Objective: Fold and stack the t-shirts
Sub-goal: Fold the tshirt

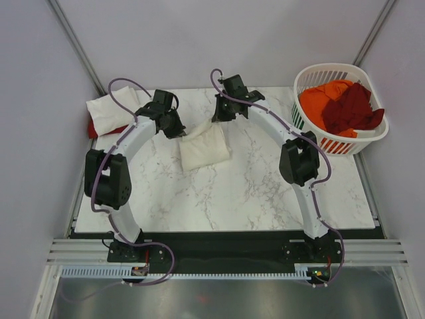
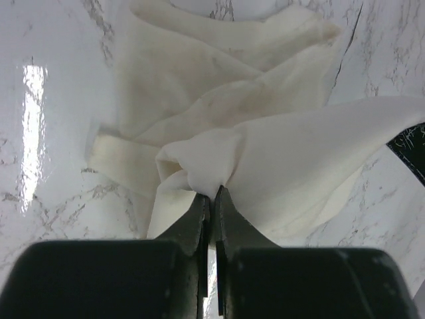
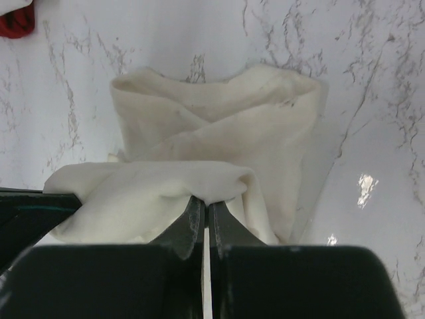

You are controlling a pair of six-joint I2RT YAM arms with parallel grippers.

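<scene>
Left gripper (image 2: 214,193) is pinched tight on a fold of the cream t-shirt (image 1: 204,147). Right gripper (image 3: 204,203) is clamped on the same shirt's edge from the opposite side. It lies bunched mid-way across the marble table (image 1: 265,193). At the far right, the white basket (image 1: 345,143) holds an orange shirt (image 1: 322,100) with a maroon shirt (image 1: 352,109) on top, seen only from overhead. The overhead view also shows a folded cream shirt (image 1: 109,109) on a red shirt (image 1: 91,126) at the far left.
</scene>
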